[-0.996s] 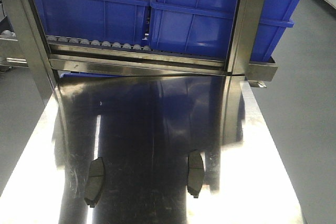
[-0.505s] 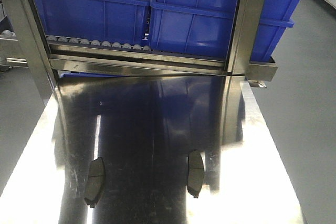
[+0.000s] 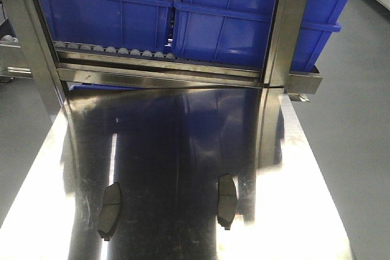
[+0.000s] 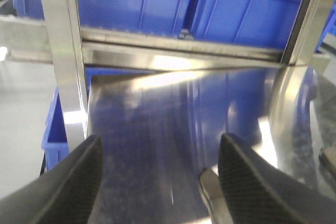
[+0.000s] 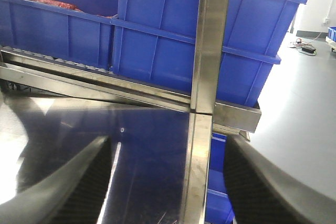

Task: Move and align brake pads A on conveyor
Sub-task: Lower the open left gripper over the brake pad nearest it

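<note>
Only my left gripper has moved over the last second as far as I can see. Two of the brake pads A lie exactly where they were on the steel table (image 3: 183,150), the left-hand pad (image 3: 109,211) at about 7 o'clock in the front view and the right-hand pad (image 3: 226,201) near 5 o'clock. They are well apart, both lying lengthwise toward the blue bins (image 3: 244,22) at 12 o'clock. I cannot find the other two pads, nor the conveyor, in any view. My left gripper (image 4: 157,182) has its fingers spread wide with only bare table between them. A pale pad-like shape (image 4: 210,198) sits just inside its right finger at 5 o'clock, probably the left-hand pad. My right gripper (image 5: 168,192) is likewise spread and empty, facing a steel upright (image 5: 207,40). I read this as the time before the first pick: neither pad is gripped and the whole transfer is still to do.
</note>
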{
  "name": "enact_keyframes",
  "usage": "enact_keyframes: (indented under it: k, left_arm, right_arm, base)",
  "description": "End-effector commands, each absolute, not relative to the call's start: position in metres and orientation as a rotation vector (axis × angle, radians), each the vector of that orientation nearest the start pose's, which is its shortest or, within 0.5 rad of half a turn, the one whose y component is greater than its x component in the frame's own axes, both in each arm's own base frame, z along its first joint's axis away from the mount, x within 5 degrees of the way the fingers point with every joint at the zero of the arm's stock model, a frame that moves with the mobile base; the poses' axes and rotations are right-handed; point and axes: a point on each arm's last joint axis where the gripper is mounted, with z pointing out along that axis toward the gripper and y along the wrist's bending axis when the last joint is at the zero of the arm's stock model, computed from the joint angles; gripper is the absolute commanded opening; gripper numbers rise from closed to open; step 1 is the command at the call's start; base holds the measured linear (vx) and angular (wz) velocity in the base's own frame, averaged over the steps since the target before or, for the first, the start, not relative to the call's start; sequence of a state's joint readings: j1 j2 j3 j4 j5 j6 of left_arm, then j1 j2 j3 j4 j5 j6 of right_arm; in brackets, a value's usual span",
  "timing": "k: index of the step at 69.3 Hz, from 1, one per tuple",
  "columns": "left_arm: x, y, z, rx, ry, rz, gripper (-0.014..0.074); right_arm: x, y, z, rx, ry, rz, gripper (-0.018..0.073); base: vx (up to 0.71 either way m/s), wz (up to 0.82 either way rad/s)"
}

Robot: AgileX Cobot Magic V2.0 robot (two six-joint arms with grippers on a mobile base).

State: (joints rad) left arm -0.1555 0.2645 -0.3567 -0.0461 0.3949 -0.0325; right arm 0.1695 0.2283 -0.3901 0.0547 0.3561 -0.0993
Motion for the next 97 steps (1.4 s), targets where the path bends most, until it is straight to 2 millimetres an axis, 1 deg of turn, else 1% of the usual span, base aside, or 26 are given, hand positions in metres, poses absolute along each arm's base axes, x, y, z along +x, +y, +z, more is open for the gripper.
enact_keyframes:
  k: [1, 6, 14, 23, 30, 36, 43, 50, 54, 59, 67, 80, 88, 97]
  left_arm:
    - [0.071, -0.013, 0.298, 0.063, 1.671, -0.208, 0.0447]
    - [0.075, -0.013, 0.302, 0.053, 1.681, -0.216, 0.0446]
    - [0.092, -0.017, 0.31, 0.022, 1.811, -0.239, 0.0444]
    - [0.126, -0.023, 0.317, 0.024, 2.047, -0.223, 0.0444]
    - [0.152, -0.027, 0.315, 0.028, 2.215, -0.207, 0.0443]
    - [0.176, -0.032, 0.304, 0.03, 2.372, -0.193, 0.0443]
    - [0.198, -0.035, 0.289, 0.032, 2.504, -0.176, 0.0443]
    - [0.215, -0.04, 0.275, 0.026, 2.59, -0.196, 0.0443]
    - [0.222, -0.044, 0.27, 0.028, 2.621, -0.221, 0.0443]
    - [0.23, -0.053, 0.266, 0.084, 2.646, -0.243, 0.0443]
    - [0.241, -0.075, 0.263, 0.176, 2.663, -0.267, 0.0443]
    - [0.26, -0.114, 0.258, 0.24, 2.694, -0.317, 0.0443]
    - [0.268, -0.136, 0.246, 0.285, 2.733, -0.315, 0.0443]
    - [0.274, -0.147, 0.231, 0.252, 2.792, -0.28, 0.0443]
  right_arm:
    - [0.061, 0.011, 0.312, -0.187, 1.579, 0.091, 0.0453]
    - [0.061, 0.011, 0.312, -0.187, 1.579, 0.091, 0.0453]
    - [0.061, 0.011, 0.312, -0.187, 1.579, 0.091, 0.0453]
    - [0.061, 0.011, 0.312, -0.187, 1.579, 0.091, 0.0453]
    - [0.061, 0.011, 0.312, -0.187, 1.579, 0.091, 0.0453]
    - [0.061, 0.011, 0.312, -0.187, 1.579, 0.091, 0.0453]
    - [0.061, 0.011, 0.312, -0.187, 1.579, 0.091, 0.0453]
    - [0.061, 0.011, 0.312, -0.187, 1.579, 0.091, 0.0453]
    - [0.061, 0.011, 0.312, -0.187, 1.579, 0.091, 0.0453]
    - [0.061, 0.011, 0.312, -0.187, 1.579, 0.091, 0.0453]
    - [0.061, 0.011, 0.312, -0.187, 1.579, 0.091, 0.0453]
    - [0.061, 0.011, 0.312, -0.187, 1.579, 0.091, 0.0453]
    - [0.061, 0.011, 0.312, -0.187, 1.579, 0.091, 0.0453]
    - [0.061, 0.011, 0.312, -0.187, 1.579, 0.091, 0.0453]
  base:
    - [0.0, 0.0]
    - [0.0, 0.0]
    - [0.0, 0.0]
    - [0.0, 0.0]
    - [0.0, 0.0]
    - [0.0, 0.0]
    - [0.0, 0.0]
    - [0.0, 0.0]
    - [0.0, 0.0]
    - [0.0, 0.0]
    - [0.0, 0.0]
    - [0.0, 0.0]
    - [0.0, 0.0]
    - [0.0, 0.0]
